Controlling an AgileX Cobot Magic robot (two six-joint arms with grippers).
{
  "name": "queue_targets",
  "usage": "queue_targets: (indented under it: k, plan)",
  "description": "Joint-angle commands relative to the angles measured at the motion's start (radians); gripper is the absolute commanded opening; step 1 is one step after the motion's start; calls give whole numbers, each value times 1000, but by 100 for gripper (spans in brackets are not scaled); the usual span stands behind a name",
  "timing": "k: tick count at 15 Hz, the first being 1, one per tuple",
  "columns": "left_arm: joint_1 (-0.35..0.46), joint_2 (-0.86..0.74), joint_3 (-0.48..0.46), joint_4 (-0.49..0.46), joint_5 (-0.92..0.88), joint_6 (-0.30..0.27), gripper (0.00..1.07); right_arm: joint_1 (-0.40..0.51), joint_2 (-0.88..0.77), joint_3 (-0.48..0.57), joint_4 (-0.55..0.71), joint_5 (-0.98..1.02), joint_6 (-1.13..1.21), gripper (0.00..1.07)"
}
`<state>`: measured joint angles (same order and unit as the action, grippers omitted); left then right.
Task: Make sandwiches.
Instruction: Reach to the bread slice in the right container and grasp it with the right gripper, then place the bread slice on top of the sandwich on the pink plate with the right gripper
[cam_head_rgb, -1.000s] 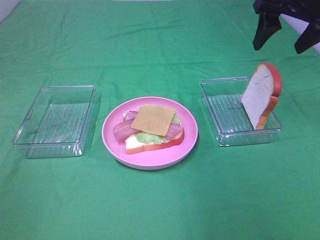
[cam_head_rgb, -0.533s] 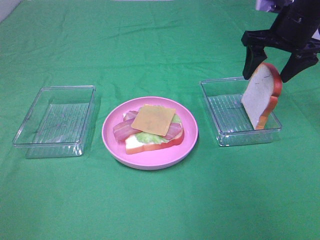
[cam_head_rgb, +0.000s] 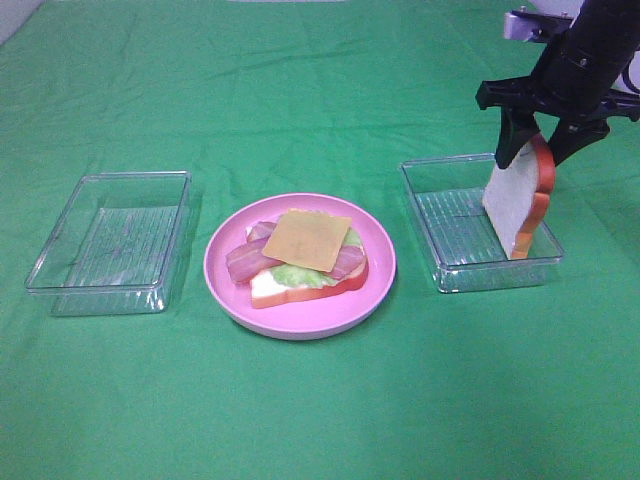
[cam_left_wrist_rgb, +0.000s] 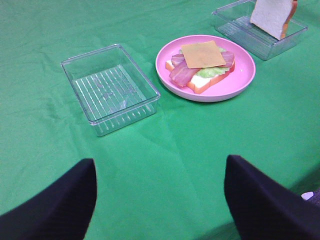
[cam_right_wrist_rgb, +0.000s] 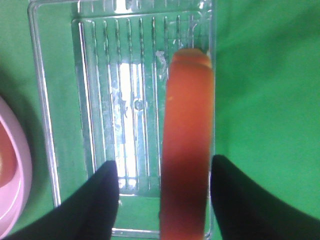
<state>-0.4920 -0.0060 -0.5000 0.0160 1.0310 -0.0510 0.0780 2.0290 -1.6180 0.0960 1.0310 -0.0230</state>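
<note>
An open-faced sandwich (cam_head_rgb: 300, 262) lies on the round pink plate (cam_head_rgb: 300, 325): a bread slice, lettuce, bacon strips and a yellow cheese square (cam_head_rgb: 306, 240) on top. A second bread slice (cam_head_rgb: 515, 205) stands on edge against the right wall of the right clear tray (cam_head_rgb: 450, 272). My right gripper (cam_head_rgb: 538, 150) straddles its top edge. In the right wrist view one finger touches the crust (cam_right_wrist_rgb: 187, 140) and the other stands a gap away. My left gripper (cam_left_wrist_rgb: 160, 200) hangs open above bare cloth, well short of the plate (cam_left_wrist_rgb: 210, 97).
An empty clear tray (cam_head_rgb: 60, 290) sits left of the plate. Green cloth covers the whole table. The plate's rim (cam_right_wrist_rgb: 10, 165) shows beside the right tray in the right wrist view.
My right gripper came down from the upper right onto the standing bread slice and its fingers narrowed around the top. The slice, plate and left arm stayed put.
</note>
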Motion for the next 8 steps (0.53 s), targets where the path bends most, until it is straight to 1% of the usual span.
queue_targets:
  k: [1,2,3,4,8]
  plan:
    - [1,-19,2,5,3,-8,69,-4,3,-5,-45,-15,42,26]
    - [1,-19,2,5,3,-8,69,-4,3,-5,-45,-11,37,14]
    - [1,-19,2,5,3,-8,69,-4,3,-5,-45,-10,35,9]
    - [1,-19,2,5,3,-8,69,-4,3,-5,-45,-7,35,0]
    - [1,-19,2,5,3,-8,69,-4,-4,-5,-43,20,32,0]
